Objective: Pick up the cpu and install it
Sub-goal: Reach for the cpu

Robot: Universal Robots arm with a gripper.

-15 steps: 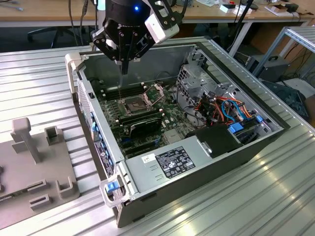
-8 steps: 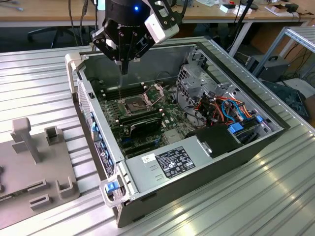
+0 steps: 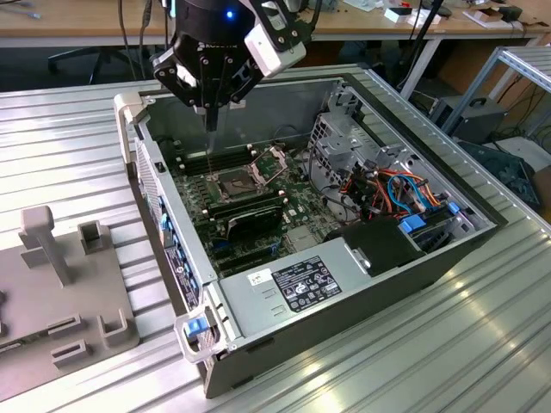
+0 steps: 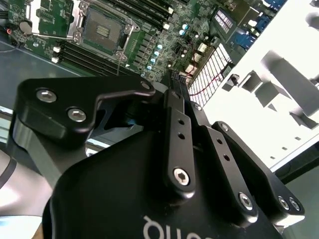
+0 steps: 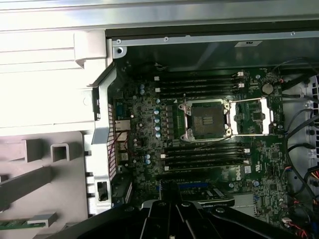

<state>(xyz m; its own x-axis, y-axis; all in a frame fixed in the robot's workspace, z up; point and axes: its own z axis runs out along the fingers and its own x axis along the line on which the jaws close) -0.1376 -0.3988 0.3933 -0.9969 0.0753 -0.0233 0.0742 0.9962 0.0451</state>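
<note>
1. Near, at the exterior view's left: grey fixture (image 3: 52,292) on ribbed table (image 3: 69,129), beside open computer case (image 3: 284,348).
2. Inside the case, near part of motherboard (image 3: 293,198): black graphics card (image 3: 250,219), long axis roughly left-right.
3. Just beyond the card: socket (image 3: 234,182), dark and bare, hinged frame (image 5: 254,117) swung open. Judged: cpu not yet seated.
4. Farther, above the board: gripper (image 3: 209,120), fingers (image 4: 172,114) clenched close, tips nearly meeting. No cpu is pinched between them. Square chip, so no long axis to align.
5. Key relation: socket below the tips, slightly nearer and toward the exterior view's right; apart, no contact.
</note>
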